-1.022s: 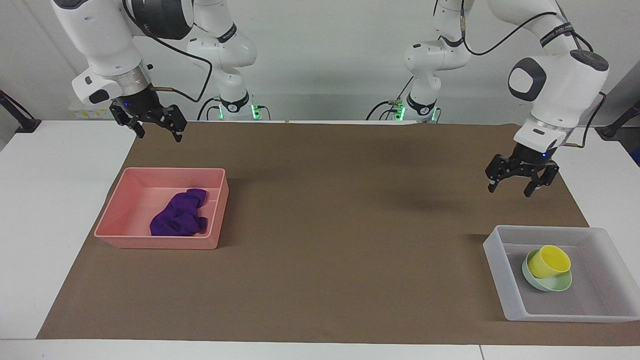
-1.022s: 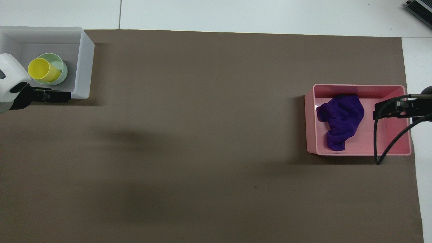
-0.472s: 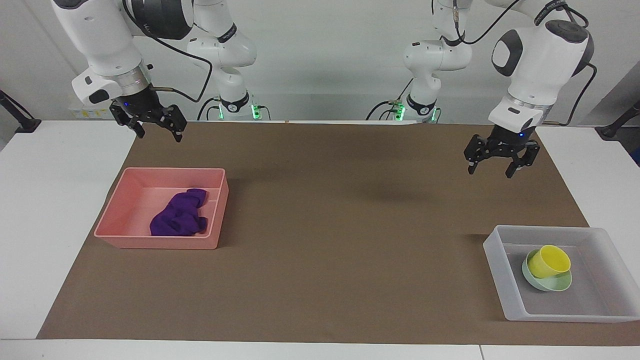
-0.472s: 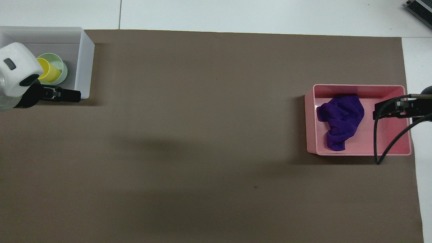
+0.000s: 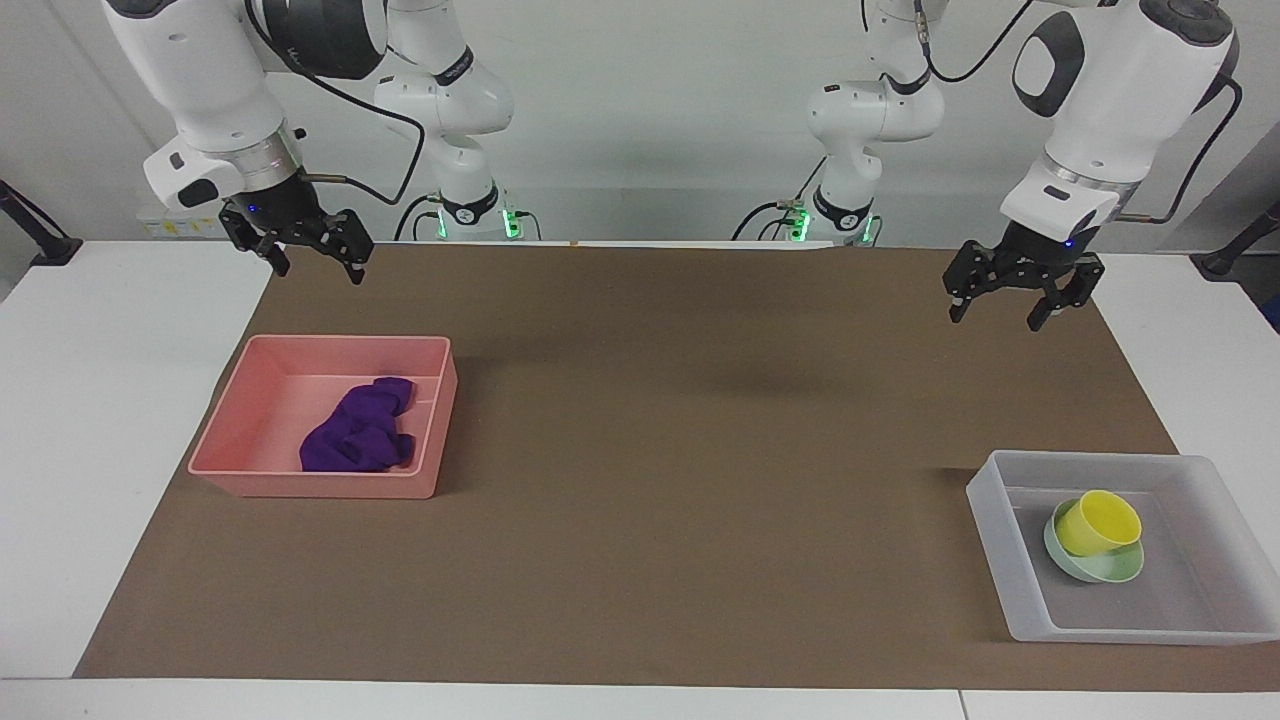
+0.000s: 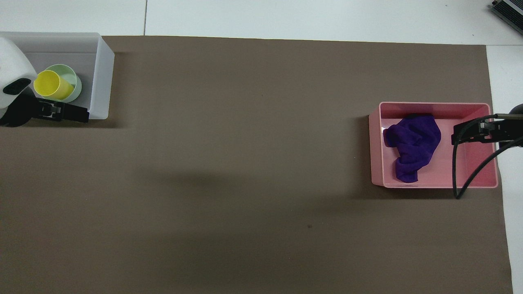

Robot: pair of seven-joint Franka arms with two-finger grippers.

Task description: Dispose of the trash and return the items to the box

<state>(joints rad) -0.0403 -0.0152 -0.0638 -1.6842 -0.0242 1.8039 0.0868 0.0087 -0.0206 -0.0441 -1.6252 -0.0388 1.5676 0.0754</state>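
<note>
The purple cloth (image 5: 360,432) (image 6: 412,151) lies in the pink bin (image 5: 250,470) (image 6: 478,179) at the right arm's end of the table. The yellow cup (image 5: 1097,521) (image 6: 52,85) lies tilted in the mint-green bowl (image 5: 1110,572) (image 6: 76,83), inside the translucent box (image 5: 1000,520) (image 6: 100,73) at the left arm's end. My left gripper (image 5: 1022,305) (image 6: 61,114) is open and empty, raised over the mat, apart from the box. My right gripper (image 5: 313,255) (image 6: 470,134) is open and empty, raised over the mat by the pink bin.
A brown mat (image 5: 700,450) (image 6: 245,163) covers most of the white table (image 5: 100,400). A black cable (image 6: 461,175) hangs from the right arm over the pink bin.
My left gripper has risen and drawn back from the box toward the robots, first inward and then out toward the table's end. The right arm has not moved.
</note>
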